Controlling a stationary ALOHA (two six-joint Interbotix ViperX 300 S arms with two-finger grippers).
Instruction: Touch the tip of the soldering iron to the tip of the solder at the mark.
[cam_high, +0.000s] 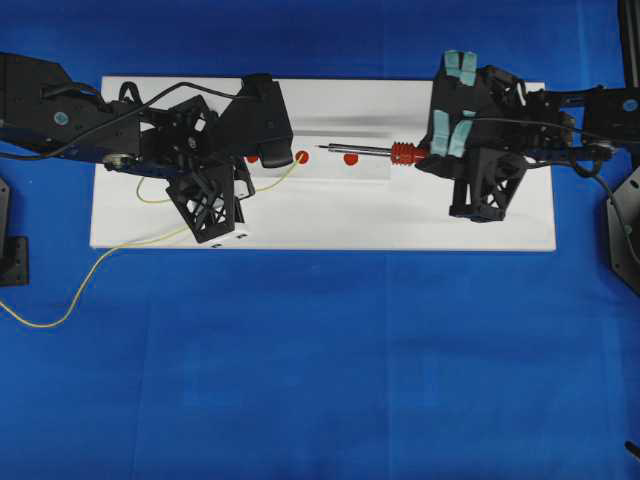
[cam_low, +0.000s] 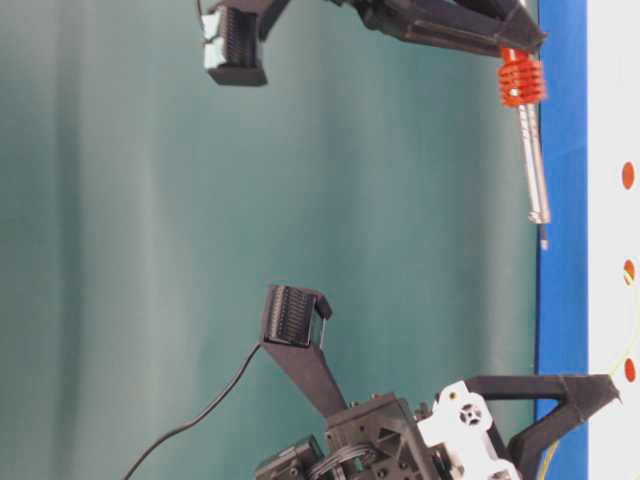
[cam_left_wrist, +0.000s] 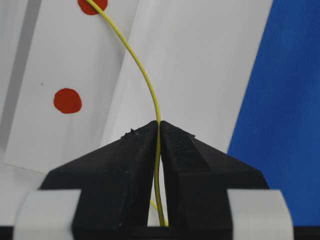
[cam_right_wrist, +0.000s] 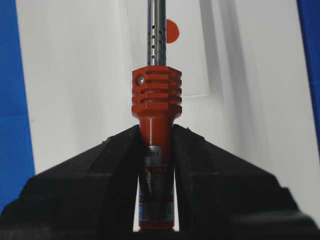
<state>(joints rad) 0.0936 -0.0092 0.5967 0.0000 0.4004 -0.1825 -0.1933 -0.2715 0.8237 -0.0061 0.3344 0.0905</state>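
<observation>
Blue cloth covers the table, and on it lies a flat white rectangular board (cam_high: 330, 215) marked with a row of small red dots.

Both pickups look done. The left gripper (cam_left_wrist: 160, 131) is clenched on the thin yellow solder wire (cam_left_wrist: 148, 85), which rises from between the pinched jaws and curves up to one red dot (cam_left_wrist: 91, 5) at the top of the left wrist view. In the overhead view the wire's free end sits at the red dot (cam_high: 301, 157) just right of that gripper, while the rest trails off the board in loose curls onto the cloth.

The right gripper (cam_right_wrist: 156, 145) is clamped around the orange-red ribbed handle of the pen-shaped soldering iron (cam_right_wrist: 156, 95). Its silver shaft lies level above the board, pointing toward the left arm, with the dark tip (cam_high: 322, 147) close to the solder's end but apart from it; another red dot (cam_high: 350, 159) lies under the shaft.

What is left, judging by this, is the last short approach: bringing the iron's tip onto the wire's end at the mark. Contact is not yet made.
</observation>
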